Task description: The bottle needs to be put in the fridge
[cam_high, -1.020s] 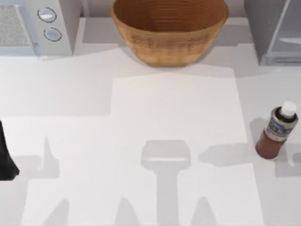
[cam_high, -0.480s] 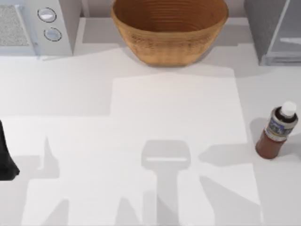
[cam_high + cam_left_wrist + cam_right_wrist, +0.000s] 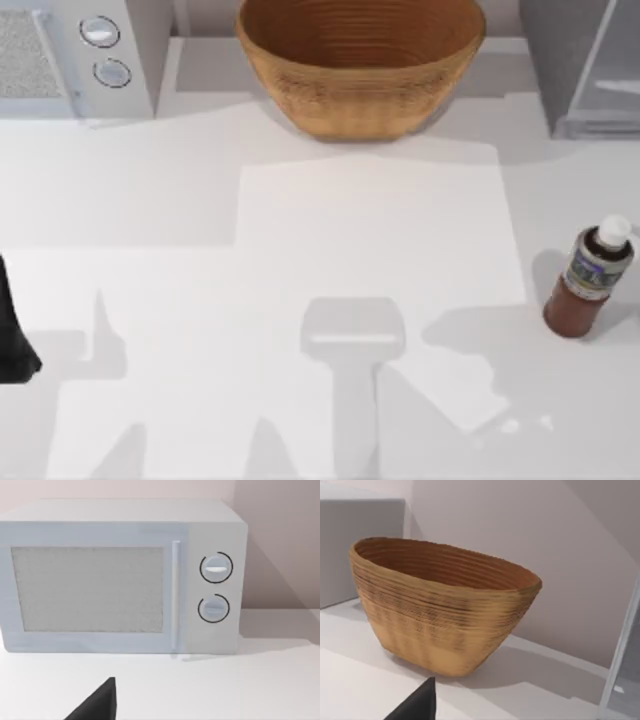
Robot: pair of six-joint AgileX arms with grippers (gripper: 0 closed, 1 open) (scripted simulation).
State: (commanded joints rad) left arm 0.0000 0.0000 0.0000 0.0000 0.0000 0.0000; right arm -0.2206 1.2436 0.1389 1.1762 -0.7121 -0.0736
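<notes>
The left arm (image 3: pixel 14 330) sits parked at nine o'clock; whether its fingers are apart cannot be told, and the same goes for the right. The bottle (image 3: pixel 586 283) stands upright on the table at three o'clock, ungrasped. The fridge (image 3: pixel 580 60) waits at one o'clock, so the whole task remains.

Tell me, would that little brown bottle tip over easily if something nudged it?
Probably. The bottle stands upright on the table, taller than it is wide, so a push near its white cap would likely topple it. Being round, it might then roll. It looks rigid, so a claw should grip it without squashing it.
</notes>
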